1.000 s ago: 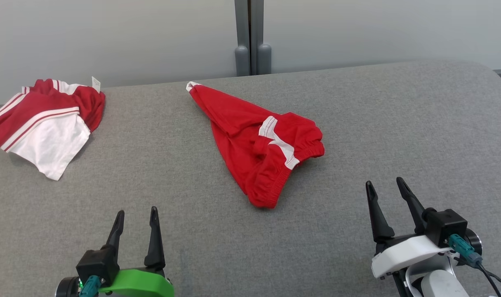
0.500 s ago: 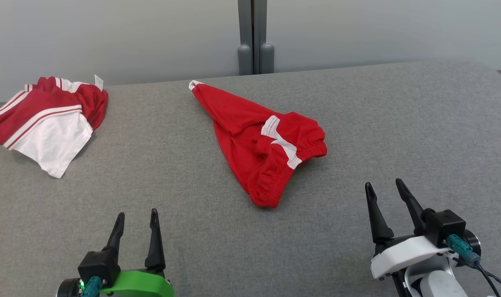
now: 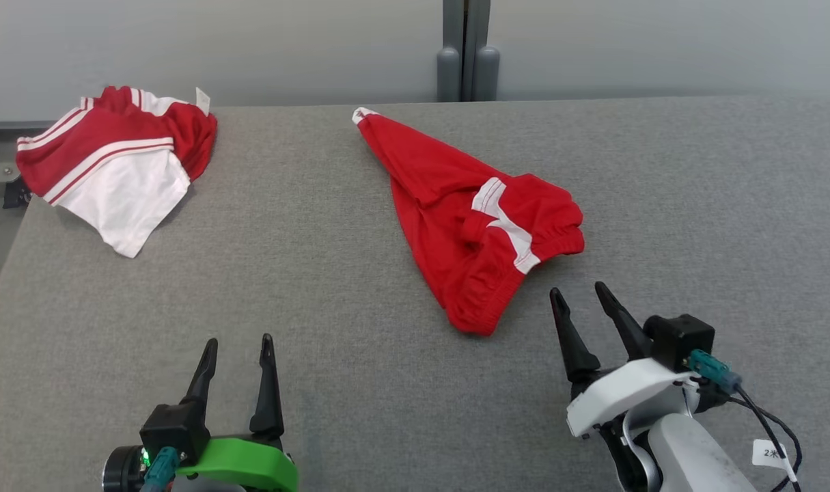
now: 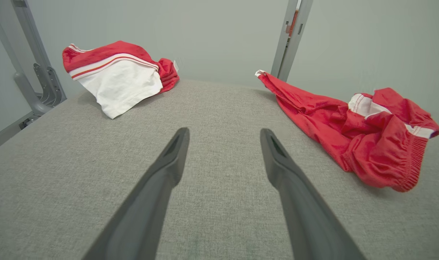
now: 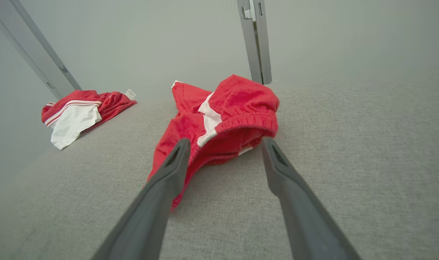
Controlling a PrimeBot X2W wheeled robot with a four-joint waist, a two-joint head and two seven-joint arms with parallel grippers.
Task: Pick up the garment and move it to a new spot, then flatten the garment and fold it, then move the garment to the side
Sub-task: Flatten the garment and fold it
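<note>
Garment (image 3: 469, 225), a crumpled pair of red shorts with white trim, lies near the middle of a grey padded table (image 3: 319, 294), a little towards the robot's right. Its long axis runs on a diagonal. The narrow tip, flecked with white, points at the far edge just left of a grey upright post (image 3: 466, 61). The broad elastic end faces the near side and the right. Bare surface spreads all round it, widest to the right and along the near edge, while the tip stops just short of the far edge. The fabric is bunched and folded over itself, with a white panel crossing its middle.

A second garment (image 3: 114, 157), red and white, sits well apart at the far left corner.

The right gripper (image 3: 578, 288) is just beside the elastic end, fingers parted and holding nothing; its wrist view shows the garment (image 5: 226, 108) straight ahead. The left gripper (image 3: 240, 339) is near the table's near edge, well apart from the garment (image 4: 349, 133), fingers likewise spread and empty.

A small white label (image 3: 203, 100) sticks up from the second garment.
</note>
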